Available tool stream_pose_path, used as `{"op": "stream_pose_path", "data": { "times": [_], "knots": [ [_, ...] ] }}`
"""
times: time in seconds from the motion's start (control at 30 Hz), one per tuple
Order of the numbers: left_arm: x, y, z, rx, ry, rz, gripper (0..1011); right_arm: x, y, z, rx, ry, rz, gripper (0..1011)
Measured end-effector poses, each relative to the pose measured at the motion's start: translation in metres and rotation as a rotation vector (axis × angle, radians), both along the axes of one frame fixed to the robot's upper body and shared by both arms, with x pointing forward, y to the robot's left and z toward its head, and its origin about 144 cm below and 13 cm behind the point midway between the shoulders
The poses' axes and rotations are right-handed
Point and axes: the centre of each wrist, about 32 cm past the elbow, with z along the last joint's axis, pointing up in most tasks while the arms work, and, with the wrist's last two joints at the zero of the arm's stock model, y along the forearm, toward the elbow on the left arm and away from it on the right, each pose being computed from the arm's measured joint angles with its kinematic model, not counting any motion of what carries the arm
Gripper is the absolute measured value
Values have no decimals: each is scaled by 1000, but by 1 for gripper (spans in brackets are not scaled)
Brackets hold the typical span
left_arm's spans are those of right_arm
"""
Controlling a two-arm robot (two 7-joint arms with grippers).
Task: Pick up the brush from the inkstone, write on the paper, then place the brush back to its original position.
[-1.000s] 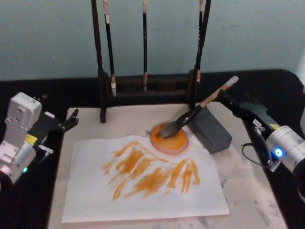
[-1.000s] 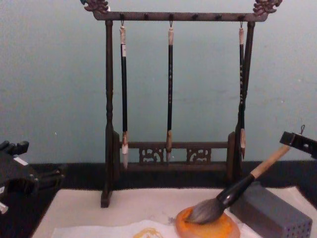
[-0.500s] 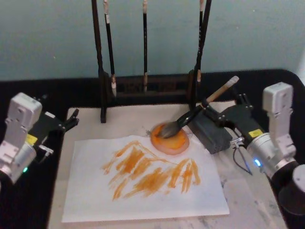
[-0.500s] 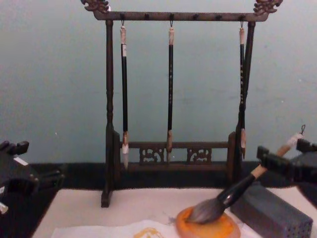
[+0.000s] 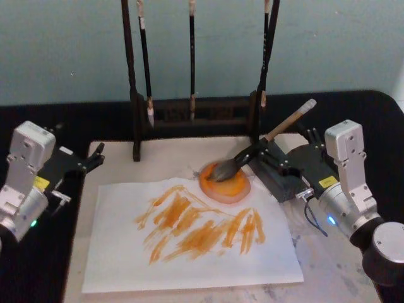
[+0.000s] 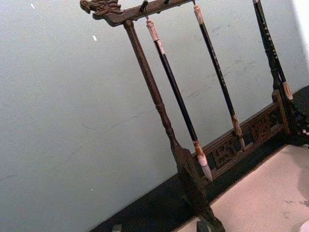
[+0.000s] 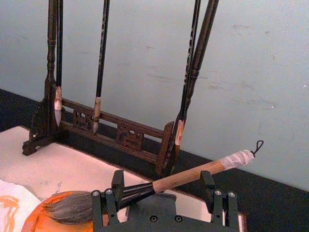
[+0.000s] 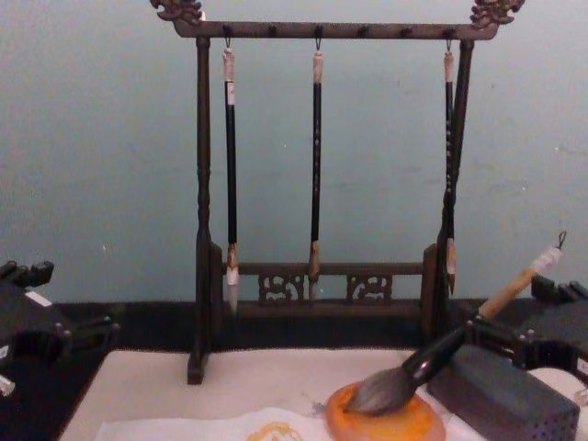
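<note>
Head view: large tan-handled calligraphy brush (image 5: 265,148), grey bristles on round orange inkstone (image 5: 225,184), handle propped on grey perforated block (image 5: 282,178). Right tool (image 5: 276,159) open, fingers beside the handle. Left tool (image 5: 95,159) parked at surface's left edge, grip open. White orange-streaked paper (image 5: 189,237) lies unobstructed.

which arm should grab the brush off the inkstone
Right. The right hand is open beside the brush, its fingers to one side of the handle as it rests on the inkstone. The left hand sits far off at the table's left edge.
</note>
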Motion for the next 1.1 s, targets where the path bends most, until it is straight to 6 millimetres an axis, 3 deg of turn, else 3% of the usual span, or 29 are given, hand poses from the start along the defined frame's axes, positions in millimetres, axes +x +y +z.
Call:
{"op": "stream_pose_path", "data": {
  "times": [1.1],
  "knots": [
    [0,0,0,0,0,0,1001,0,-1,2,11,4,2,1000]
  ]
}}
